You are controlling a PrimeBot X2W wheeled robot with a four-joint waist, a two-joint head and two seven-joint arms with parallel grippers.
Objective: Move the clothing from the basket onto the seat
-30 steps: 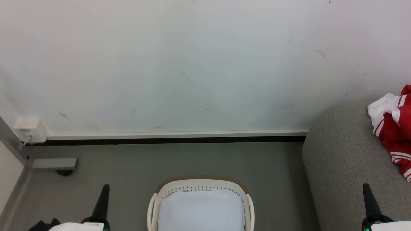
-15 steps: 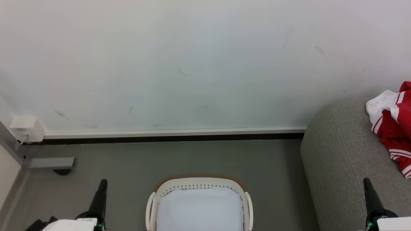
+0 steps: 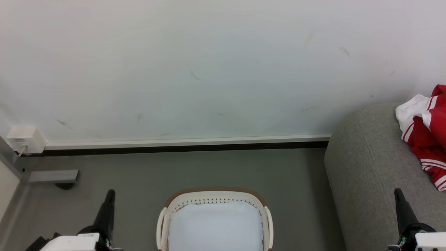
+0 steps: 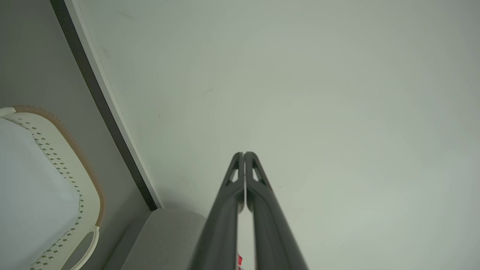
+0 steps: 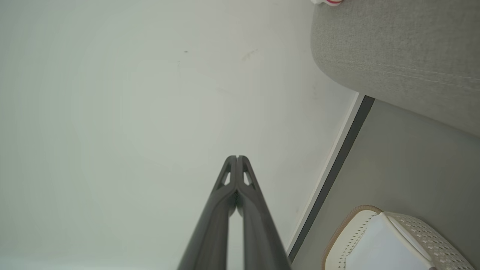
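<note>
Left gripper (image 4: 243,153) and right gripper (image 5: 237,156) are both closed, empty. I see the clothing (image 3: 430,139) on the seat (image 3: 366,167), far right; swinging right carelessly, I may drag it off.

Bright, even, diffuse light, source unclear; shadows faint, soft. Wall (image 3: 209,69) beyond jaws washed pale, faint scuffs visible. Basket (image 4: 56,165) inside near-white, featureless, right of left gripper (image 4: 244,153) jaws. Wrist views slightly soft, stretched at edges; dark fingers (image 5: 251,217) crisp.

Crumpled red-and-white clothing (image 3: 427,139) on grey seat (image 3: 366,167); cream brown-rimmed basket (image 3: 216,191) upright beside it.
</note>
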